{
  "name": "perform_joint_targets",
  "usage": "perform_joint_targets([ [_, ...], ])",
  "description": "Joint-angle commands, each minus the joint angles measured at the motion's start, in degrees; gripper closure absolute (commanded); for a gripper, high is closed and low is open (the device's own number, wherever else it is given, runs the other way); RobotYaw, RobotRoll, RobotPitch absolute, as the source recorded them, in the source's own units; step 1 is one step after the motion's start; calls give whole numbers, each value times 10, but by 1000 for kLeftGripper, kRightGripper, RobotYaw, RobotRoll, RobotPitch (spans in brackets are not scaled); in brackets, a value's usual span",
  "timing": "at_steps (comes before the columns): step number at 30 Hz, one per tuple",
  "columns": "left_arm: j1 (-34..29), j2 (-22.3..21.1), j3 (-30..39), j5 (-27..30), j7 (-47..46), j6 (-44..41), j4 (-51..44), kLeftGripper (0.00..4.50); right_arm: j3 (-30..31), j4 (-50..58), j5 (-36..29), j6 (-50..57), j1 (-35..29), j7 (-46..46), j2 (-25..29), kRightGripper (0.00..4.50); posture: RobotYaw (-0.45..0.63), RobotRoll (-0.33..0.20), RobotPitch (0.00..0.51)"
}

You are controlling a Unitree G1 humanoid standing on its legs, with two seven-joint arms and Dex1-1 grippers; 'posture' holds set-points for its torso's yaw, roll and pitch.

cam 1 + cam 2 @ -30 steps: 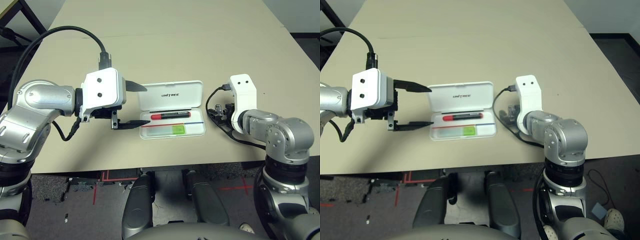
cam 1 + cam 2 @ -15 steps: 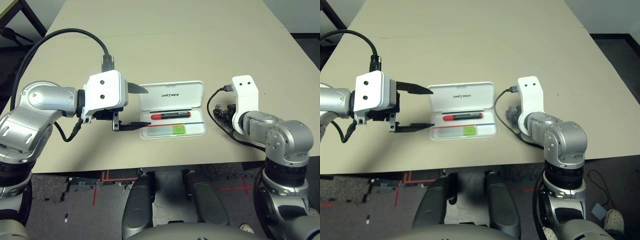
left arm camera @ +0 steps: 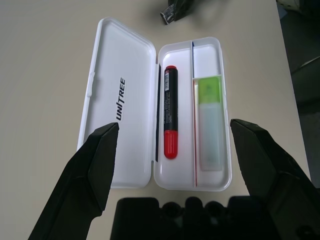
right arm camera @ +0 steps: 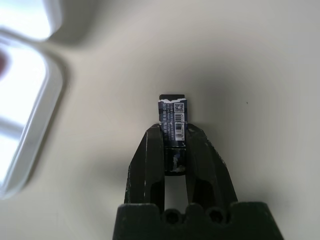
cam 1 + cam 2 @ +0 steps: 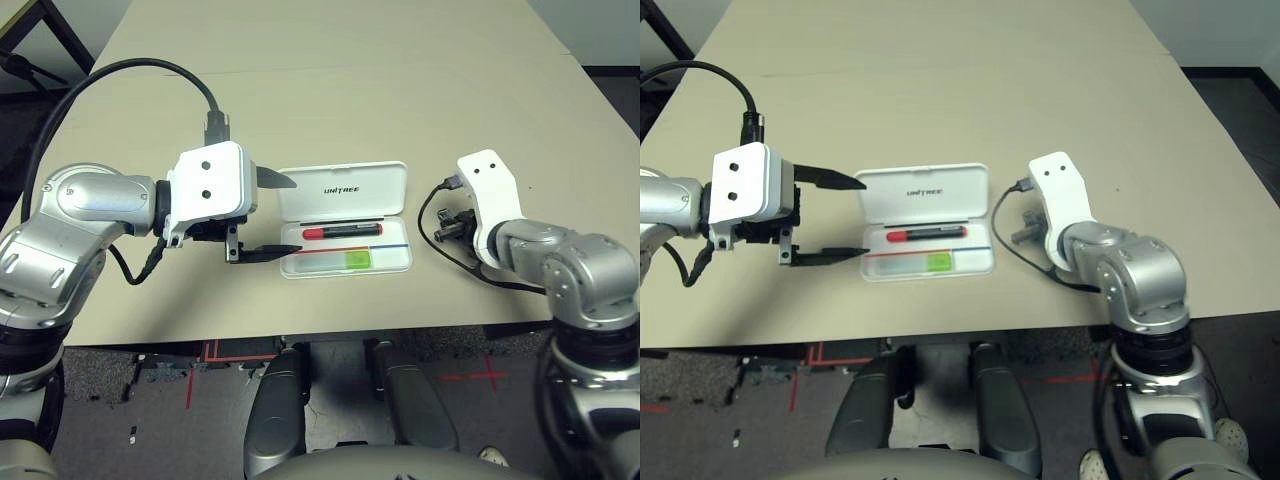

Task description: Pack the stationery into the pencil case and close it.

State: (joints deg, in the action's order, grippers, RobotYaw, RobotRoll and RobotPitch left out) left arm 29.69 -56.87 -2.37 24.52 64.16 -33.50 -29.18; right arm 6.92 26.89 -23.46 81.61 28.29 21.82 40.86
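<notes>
The flat white hinged plastic pencil case is laid open on the beige table, long axis left-right. A red marker with black end and a pale green-and-white flat stick are laid lengthwise inside. The left gripper is spread wide beside it. A small dark barcoded piece is pinched in the right gripper, its lower part hidden

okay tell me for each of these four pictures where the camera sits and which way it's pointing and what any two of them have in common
Left eye view: on the head, looking forward and down at the table; both silver forearms show.
Right eye view: the head's other eye, same scene.
Left wrist view: on the left arm's wrist, looking along the open left gripper at the open pencil case holding the red marker and green-and-white stick.
Right wrist view: on the right wrist, looking at the right gripper clamping a small dark barcoded piece.
Shared: the pencil case appears in both eye views and the left wrist view.
</notes>
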Motion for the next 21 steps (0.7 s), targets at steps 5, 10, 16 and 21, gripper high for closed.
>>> perform_joint_targets([
  [5, -9, -11, -5, 0, 5, -3, -13, 0, 52, -70, 4, -222, 17, 237, 161, 4209, 10, 0, 228],
  [10, -17, -26, -5, -9, 12, 3, -13, 0, 67, -145, 36, -391, 50, 398, 214, 4209, 13, 0, 226],
  [16, -27, -51, -12, -19, 24, 10, -13, 0, 94, -207, 70, -479, 115, 500, 197, 4209, 26, 0, 224],
  [21, -37, -64, -10, -22, 30, 11, -15, 0, 113, -230, 84, -518, 149, 566, 166, 4209, 38, 0, 222],
])
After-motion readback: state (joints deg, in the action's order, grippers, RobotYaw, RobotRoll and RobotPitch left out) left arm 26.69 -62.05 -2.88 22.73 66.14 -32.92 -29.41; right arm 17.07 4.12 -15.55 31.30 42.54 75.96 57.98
